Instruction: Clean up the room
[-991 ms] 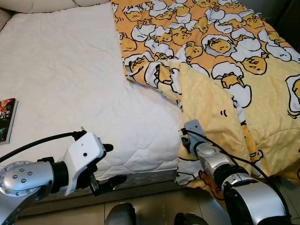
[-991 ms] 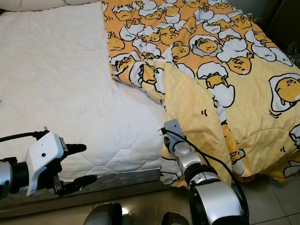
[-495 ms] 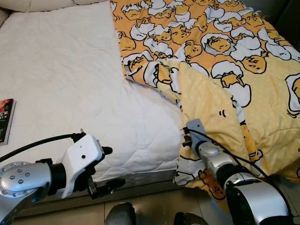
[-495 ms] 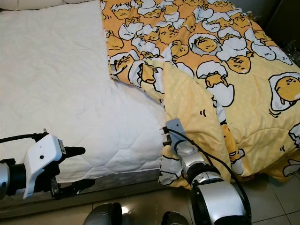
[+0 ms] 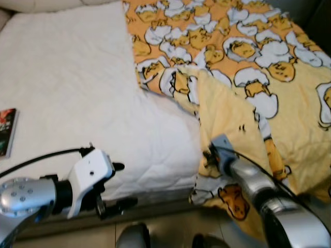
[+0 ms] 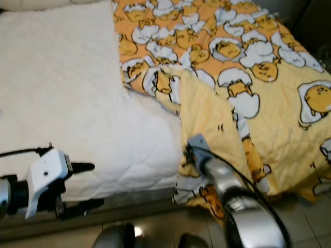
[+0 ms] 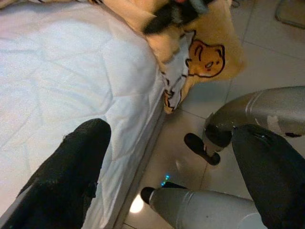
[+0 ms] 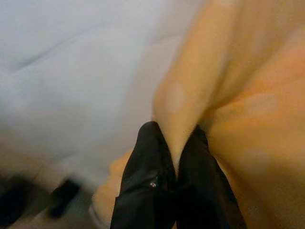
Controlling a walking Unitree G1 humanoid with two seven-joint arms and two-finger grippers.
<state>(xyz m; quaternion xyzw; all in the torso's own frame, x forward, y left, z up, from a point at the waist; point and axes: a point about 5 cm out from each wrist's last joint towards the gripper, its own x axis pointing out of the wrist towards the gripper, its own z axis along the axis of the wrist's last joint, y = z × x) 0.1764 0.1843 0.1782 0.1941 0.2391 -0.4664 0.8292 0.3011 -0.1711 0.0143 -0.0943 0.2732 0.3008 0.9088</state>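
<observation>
A yellow blanket [image 5: 248, 67] printed with cartoon eggs covers the right half of the white mattress [image 5: 67, 88]. Its near corner is folded back, plain yellow side up, and hangs over the bed's front edge. My right gripper [image 8: 175, 162] is shut on that blanket edge, a fold of yellow fabric pinched between the black fingers [image 8: 147, 181]. In the eye views the right wrist [image 5: 227, 157] sits at the hanging corner. My left gripper [image 5: 124, 185] is open and holds nothing, low beside the mattress's front edge, left of the blanket.
A book [image 5: 6, 130] lies on the mattress at the far left. Tiled floor [image 7: 238, 62] runs along the bed's front. My own legs [image 7: 200, 210] stand close to the bed. Dark furniture [image 6: 315, 20] borders the bed's far right.
The right wrist has shifted slightly toward me and to the right with the blanket edge still pinched. The picture has become blurred. The left gripper has barely moved.
</observation>
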